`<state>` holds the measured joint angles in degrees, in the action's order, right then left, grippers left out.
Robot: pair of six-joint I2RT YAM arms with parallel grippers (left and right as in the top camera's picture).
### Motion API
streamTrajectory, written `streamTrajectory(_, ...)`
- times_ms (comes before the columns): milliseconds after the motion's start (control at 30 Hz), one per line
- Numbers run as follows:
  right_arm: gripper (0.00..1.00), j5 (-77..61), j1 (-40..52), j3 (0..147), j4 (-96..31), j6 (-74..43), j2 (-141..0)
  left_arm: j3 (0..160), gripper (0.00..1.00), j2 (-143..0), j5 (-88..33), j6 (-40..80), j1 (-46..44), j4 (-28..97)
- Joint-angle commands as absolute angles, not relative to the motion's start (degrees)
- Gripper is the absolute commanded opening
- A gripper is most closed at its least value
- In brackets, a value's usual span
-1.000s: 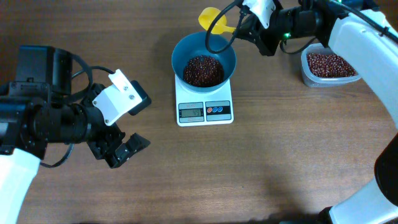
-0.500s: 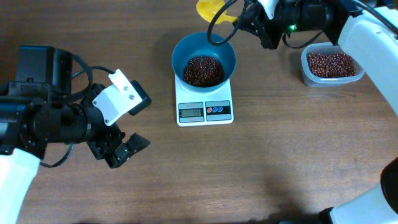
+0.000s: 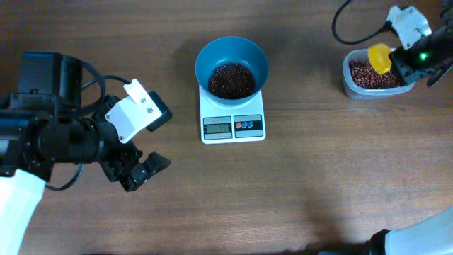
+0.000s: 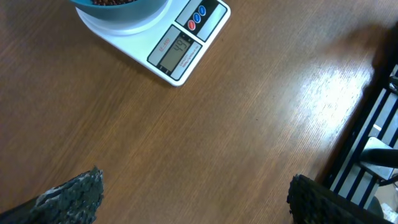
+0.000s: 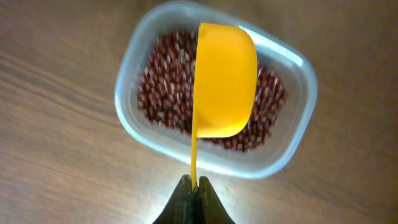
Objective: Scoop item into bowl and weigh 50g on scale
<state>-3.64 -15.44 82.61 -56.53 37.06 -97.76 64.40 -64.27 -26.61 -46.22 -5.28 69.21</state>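
Above the beans (image 5: 158, 93) in the clear tub (image 5: 309, 93), my right gripper (image 5: 196, 186) clenches the yellow scoop (image 5: 224, 81) by its handle, cup pointing straight away. Left gripper (image 3: 145, 172) lies released, well apart.

Top centre: teal-blue bowl (image 3: 207, 60), dark red-brown beans (image 3: 230, 79), white scale (image 3: 212, 110) with grey display (image 3: 218, 127) and red and blue buttons (image 3: 248, 125). Upper right, my scoop (image 5: 224, 81) is yellow — the table (image 3: 297, 191) brown, wood-grained. My left gripper (image 4: 196, 190) is dark, speckled.

Even bright light, table (image 4: 261, 124) glare, tub (image 5: 292, 118) blurred
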Motion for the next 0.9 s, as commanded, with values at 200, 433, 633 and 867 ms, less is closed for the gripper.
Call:
streamTrajectory(200,0.04,-7.4,-15.5,73.5,-50.3,30.3,-97.9,65.2,0.98,-64.0,-27.6,-45.7,-5.2,69.1)
streamTrajectory(433,0.04,-13.8,-15.5,73.6,-49.0,24.7,-97.9,65.2,0.98,-64.0,-27.6,-45.7,-5.2,69.1)
streamTrajectory(633,0.04,-10.5,-16.5,74.1,-46.0,24.7,-97.8,65.2,0.98,-64.0,-27.6,-45.7,-5.2,69.1)
streamTrajectory(867,0.04,-38.5,-30.0,74.1,-49.6,24.5,-97.8,65.2,0.99,-64.0,-27.6,-45.7,-5.2,69.1)
